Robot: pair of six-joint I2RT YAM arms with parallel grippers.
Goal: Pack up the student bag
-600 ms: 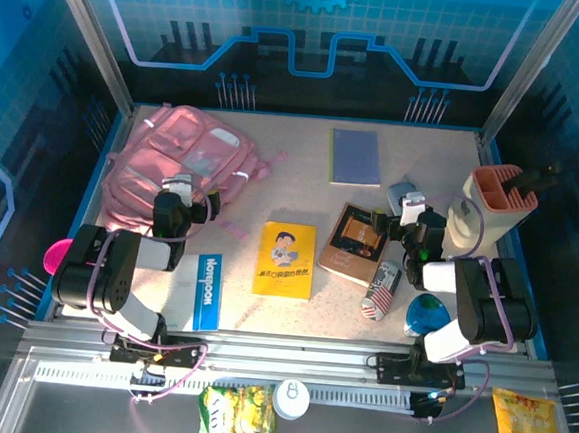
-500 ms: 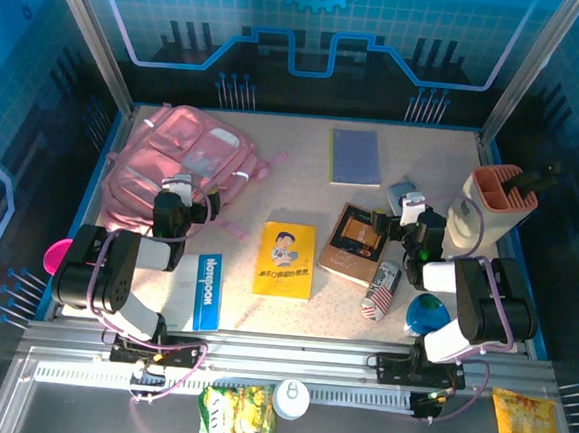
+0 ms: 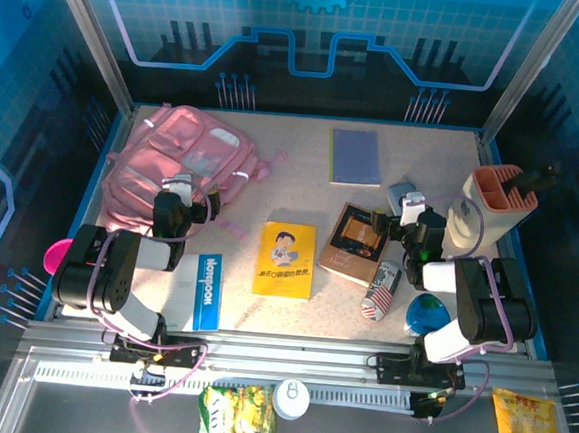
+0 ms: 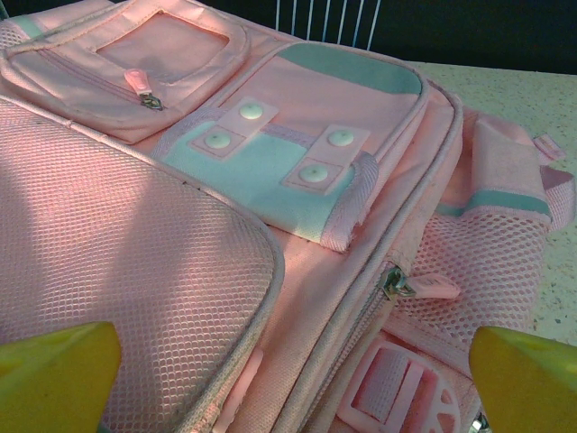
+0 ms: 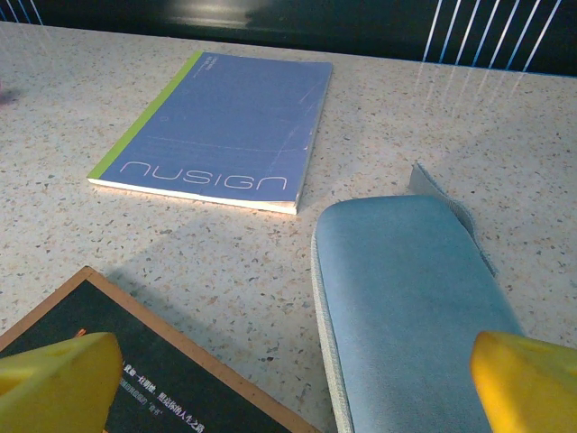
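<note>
Nothing has shifted since the earlier frame: the left gripper [image 4: 288,383] hangs empty, jaws spread, over the student bag [image 3: 174,152] at the far left of the table [image 3: 291,192]. It should pinch the zip pull [image 4: 397,284] squarely first. The right gripper [image 5: 288,379], likewise spread and empty, hovers over a blue case [image 5: 406,298].

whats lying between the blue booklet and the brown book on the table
Nothing lies on the table between the blue booklet and the brown book. This shows in the top view.

Backpack [image 4: 297,153] cropped at left and bottom edges — blue case [image 5: 406,298] and dark book [image 5: 180,379] cropped at bottom.
</note>
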